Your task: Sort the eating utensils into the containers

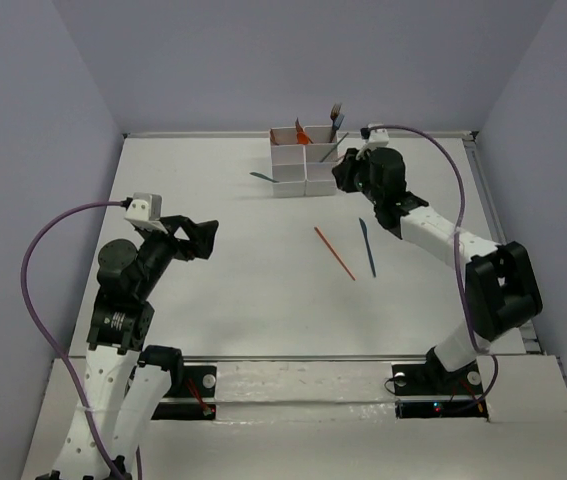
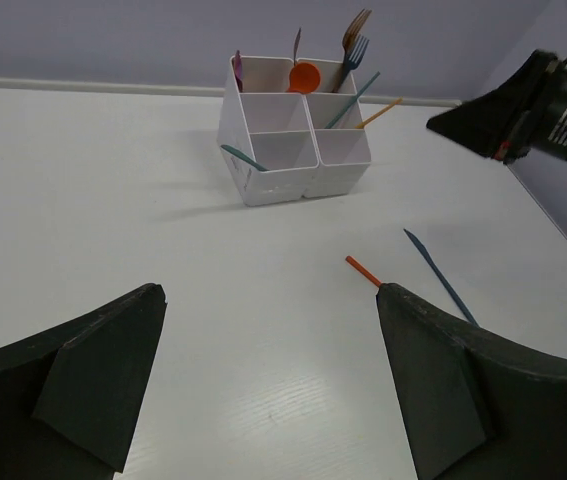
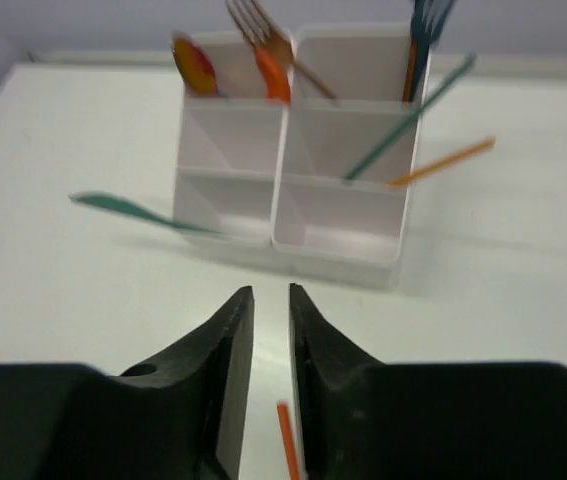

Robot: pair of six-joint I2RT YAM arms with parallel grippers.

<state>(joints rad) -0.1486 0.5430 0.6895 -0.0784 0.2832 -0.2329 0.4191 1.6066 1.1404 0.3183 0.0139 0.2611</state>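
Observation:
The white containers (image 1: 303,160) (image 2: 293,150) (image 3: 293,200) stand at the back of the table. They hold an orange spoon (image 2: 304,76), forks (image 2: 355,50), a leaning teal knife (image 3: 413,115) and an orange stick (image 3: 443,162). Another teal utensil (image 1: 261,177) (image 3: 128,210) pokes out at their left side. An orange stick (image 1: 334,252) (image 2: 362,270) and a teal knife (image 1: 366,247) (image 2: 440,276) lie loose on the table. My right gripper (image 1: 339,178) (image 3: 271,292) hovers just right of the containers, its jaws a narrow gap apart and empty. My left gripper (image 1: 203,235) (image 2: 268,290) is wide open over bare table.
Grey walls close in the white table (image 1: 213,300) on three sides. The right arm (image 1: 433,230) reaches diagonally across the right half, above the loose teal knife. A purple cable (image 1: 43,250) loops off the left arm.

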